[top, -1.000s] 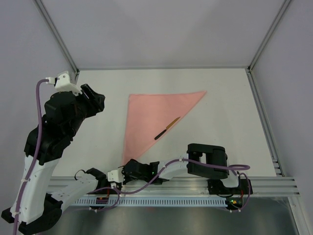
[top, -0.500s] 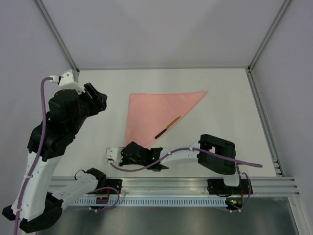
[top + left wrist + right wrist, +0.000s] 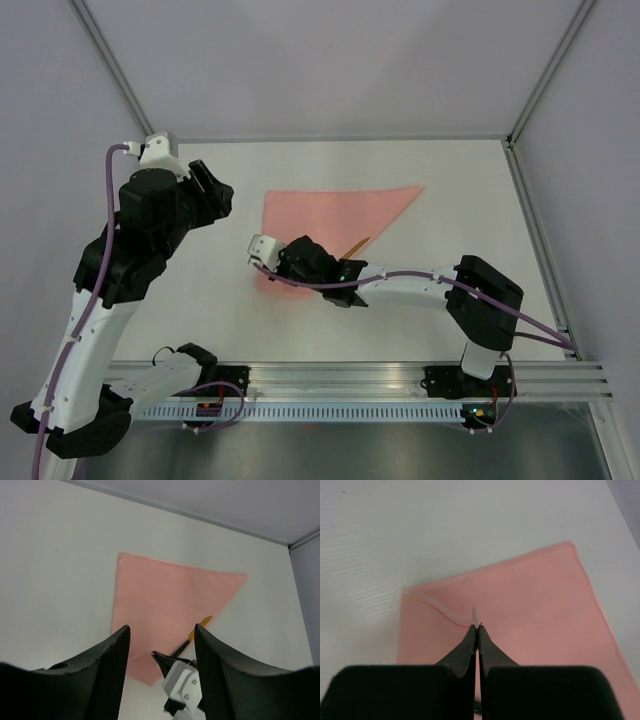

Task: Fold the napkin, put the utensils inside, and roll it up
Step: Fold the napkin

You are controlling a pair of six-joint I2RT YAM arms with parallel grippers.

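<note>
Under right hand (image 3: 477,628) — utensils (image 3: 357,246) half-hidden

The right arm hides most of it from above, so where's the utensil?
Top view: the utensil is mid-table, at the napkin's right slanted edge. Only its yellow tip shows, poking out past the right arm.

A white bench (image 3: 470,200) is seen carrying a single pale pink napkin (image 3: 330,210), which is spread flat as a triangle near the middle. The napkin's near corner is raised and doubled back over the rest of the cloth. A slim yellow-and-black utensil (image 3: 357,245) is laid on it at the right edge.
</note>
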